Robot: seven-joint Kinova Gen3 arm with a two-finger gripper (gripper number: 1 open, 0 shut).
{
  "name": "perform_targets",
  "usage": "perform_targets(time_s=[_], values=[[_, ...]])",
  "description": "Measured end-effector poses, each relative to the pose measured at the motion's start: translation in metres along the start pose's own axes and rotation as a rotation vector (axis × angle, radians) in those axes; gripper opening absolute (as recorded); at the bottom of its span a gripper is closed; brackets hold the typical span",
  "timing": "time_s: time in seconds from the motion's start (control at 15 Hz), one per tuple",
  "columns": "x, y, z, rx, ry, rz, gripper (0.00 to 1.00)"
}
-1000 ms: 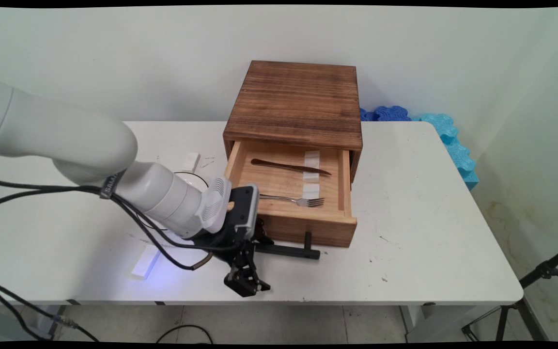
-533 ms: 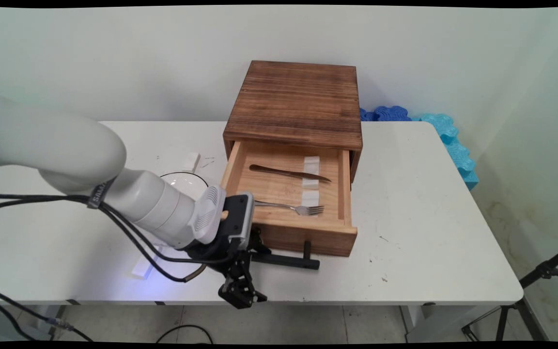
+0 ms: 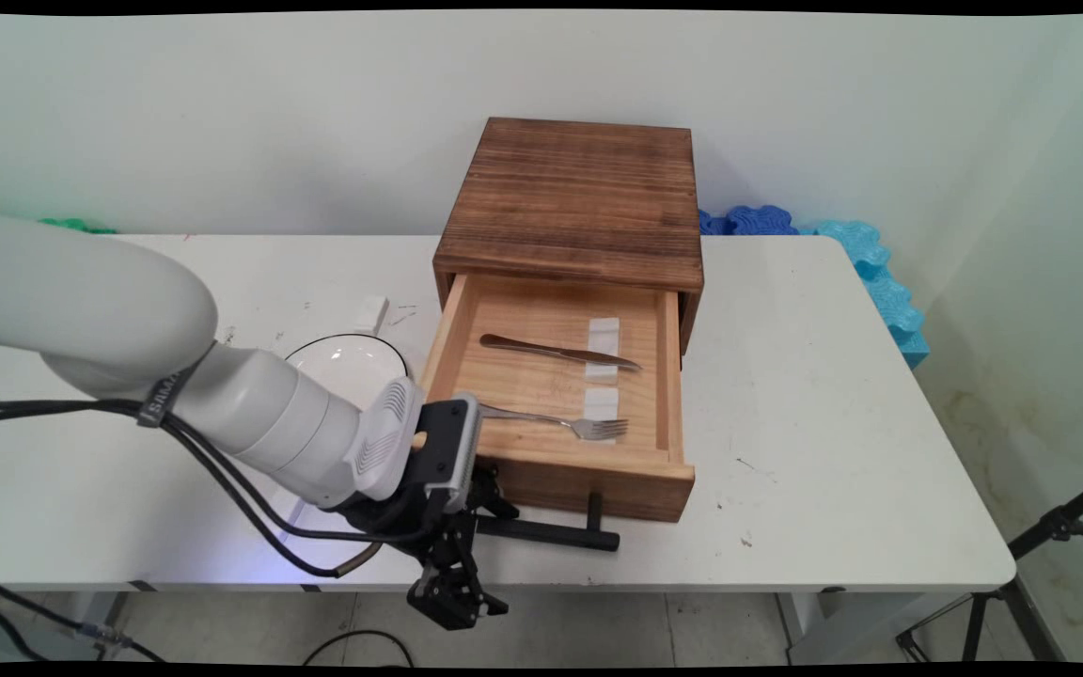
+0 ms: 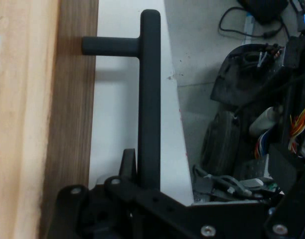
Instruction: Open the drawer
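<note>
- At the worktop's [image 3: 833,395] near edge, the black hand [image 4: 142,186] is open around the black bar handle [image 3: 551,534] of a wooden drawer [image 3: 551,470]; the hand view shows the bar running down between its fingers
- The drawer stands pulled well out of a dark wooden box [image 3: 574,197], its front near the worktop's edge; pulled further, it could slip out of the box and tip, though how much of it remains inside cannot be seen
- Inside the drawer lie a knife [image 3: 556,351] and a fork [image 3: 565,423], loose and apart; a jerk could send them sliding against the drawer's front
- The hand is around the bar near its left end, not its middle, so an uneven pull could skew the drawer or drag the whole box
- A white bowl [image 3: 344,362] sits just beside the drawer, close behind the arm's wrist; a sideways swing could knock it
</note>
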Motion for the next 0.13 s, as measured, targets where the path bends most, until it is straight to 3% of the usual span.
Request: perform_targets(time_s=[0.13], values=[[-0.0004, 0.0025, -0.0014, -0.002, 0.003, 0.004, 1.00]])
